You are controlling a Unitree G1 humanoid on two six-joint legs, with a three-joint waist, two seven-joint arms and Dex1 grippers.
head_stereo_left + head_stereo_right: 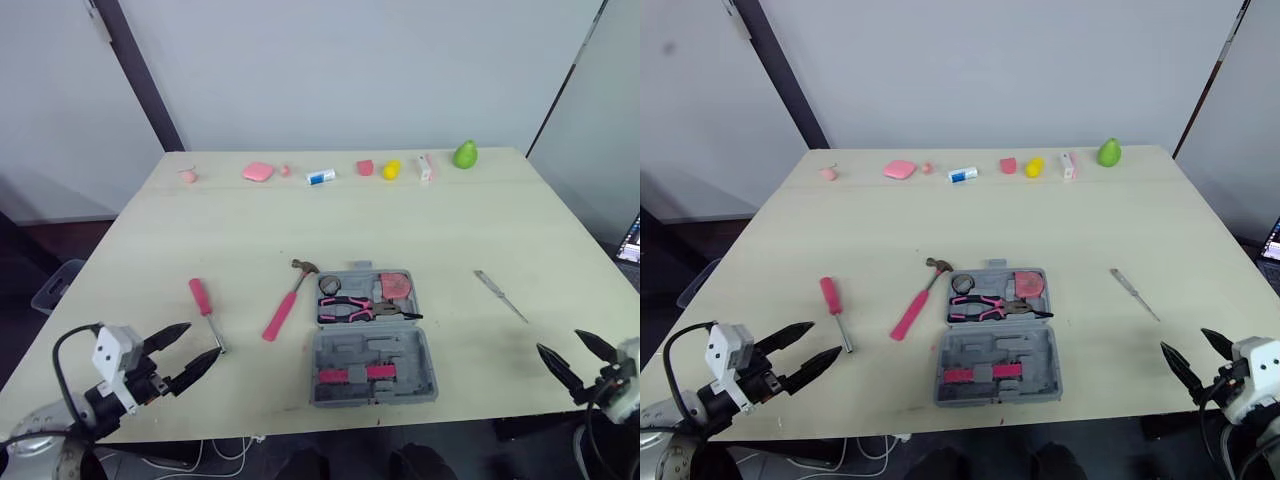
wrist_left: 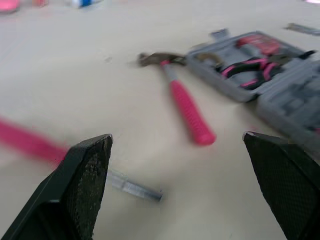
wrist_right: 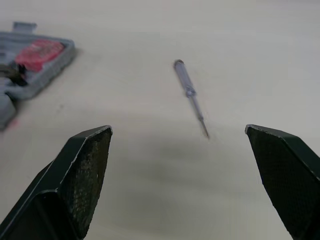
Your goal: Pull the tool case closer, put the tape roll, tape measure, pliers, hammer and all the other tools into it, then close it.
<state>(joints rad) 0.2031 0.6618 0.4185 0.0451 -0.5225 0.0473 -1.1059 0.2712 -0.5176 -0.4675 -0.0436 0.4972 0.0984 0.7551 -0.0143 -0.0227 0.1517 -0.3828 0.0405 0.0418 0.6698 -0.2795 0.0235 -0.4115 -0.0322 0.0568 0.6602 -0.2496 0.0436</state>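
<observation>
Left gripper [image 1: 203,339]: fingers spread, holding nothing, above the table [image 1: 300,220] near its front-left edge, just beside the metal tip of the pink-handled screwdriver [image 1: 203,300]. Right gripper [image 1: 560,343]: fingers spread, holding nothing, at the front-right edge, with the slim screwdriver [image 1: 500,296] lying ahead of it. The tool case [image 1: 425,365] lies open at front centre. Its far half holds the pliers [image 1: 360,310], tape roll [image 1: 331,285] and tape measure [image 1: 398,285]. The hammer [image 1: 285,305] lies on the table just left of the case.
</observation>
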